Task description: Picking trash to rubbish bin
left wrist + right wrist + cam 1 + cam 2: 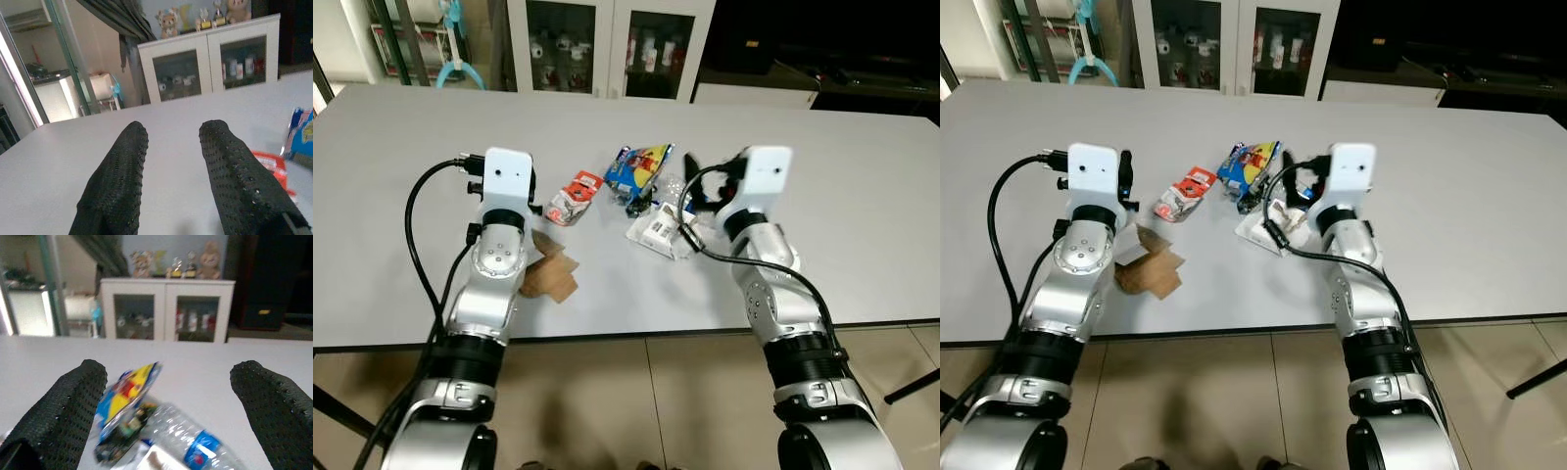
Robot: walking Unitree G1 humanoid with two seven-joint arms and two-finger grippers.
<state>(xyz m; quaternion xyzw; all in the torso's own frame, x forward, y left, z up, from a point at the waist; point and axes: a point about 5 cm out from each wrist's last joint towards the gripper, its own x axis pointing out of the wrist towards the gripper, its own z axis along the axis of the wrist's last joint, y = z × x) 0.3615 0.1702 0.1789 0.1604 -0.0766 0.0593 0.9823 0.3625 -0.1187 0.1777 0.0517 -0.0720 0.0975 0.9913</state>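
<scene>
Right wrist view is showing my right gripper [166,406] spread wide but empty, still well above the bottle [188,438], so I'm not yet in place to close.

The white table [822,196] is bare to the far side and to both outer sides of the arms, leaving open passage there. Between the arms, a red wrapper [576,197], a blue-and-yellow snack bag [639,168], a clear plastic bottle [188,435] and white packaging [656,232] crowd the centre. A crumpled brown cardboard piece [551,272] lies against the left arm near the table's front edge.
</scene>
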